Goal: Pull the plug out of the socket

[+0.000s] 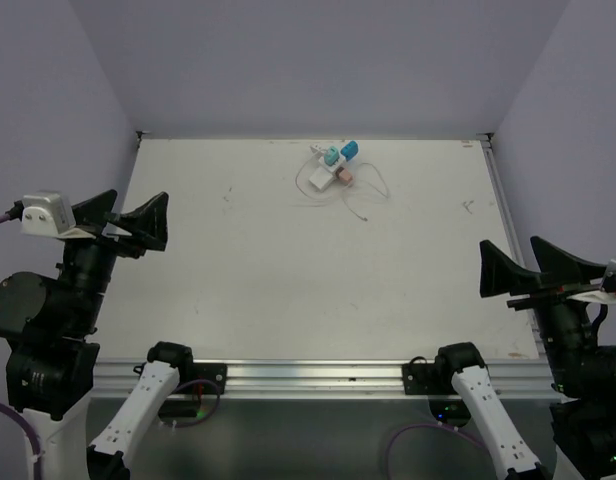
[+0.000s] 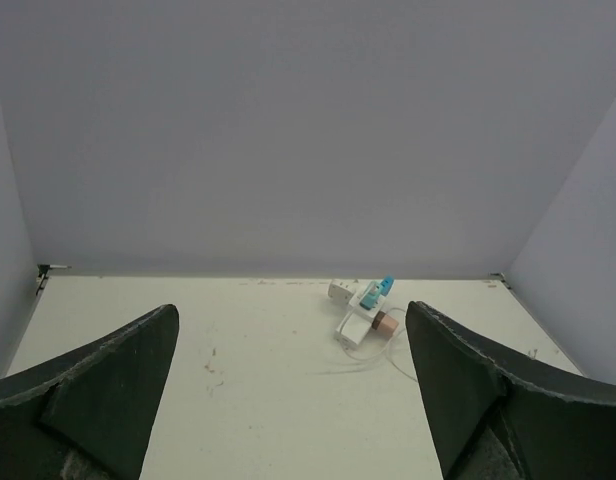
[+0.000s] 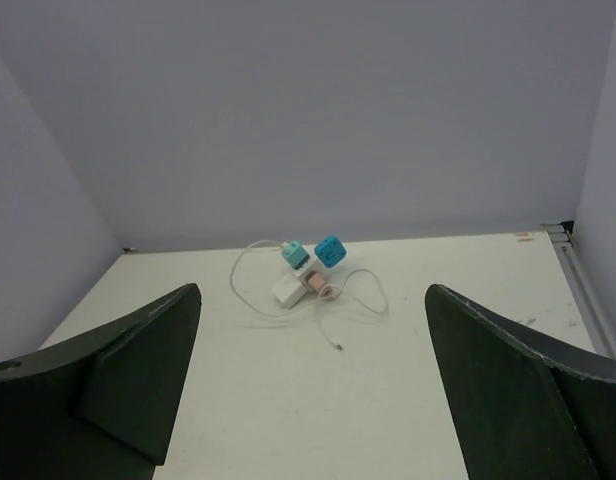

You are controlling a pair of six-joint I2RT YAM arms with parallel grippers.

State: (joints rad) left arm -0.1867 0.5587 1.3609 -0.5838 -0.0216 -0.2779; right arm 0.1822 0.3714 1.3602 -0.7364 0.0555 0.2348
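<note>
Bench (image 1: 288, 280) pale, violet walls behind | near edge: left end effector (image 1: 128, 222) and right end effector (image 1: 533, 270) both spread wide, holding nothing | far edge, middle: white socket (image 1: 321, 180) with teal plug (image 1: 348, 150) touching it, thin cable (image 3: 337, 346) trailing beside | likely best: pin socket with one arm, pull plug straight out, no twisting

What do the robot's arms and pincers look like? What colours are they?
The left arm and right arm are mostly black with round joints and a white link near each base. The left pincer and right pincer each have two black, fin-shaped fingers. A purple cable runs to a white camera box on the left wrist; the right wrist has a red-and-white part.
</note>
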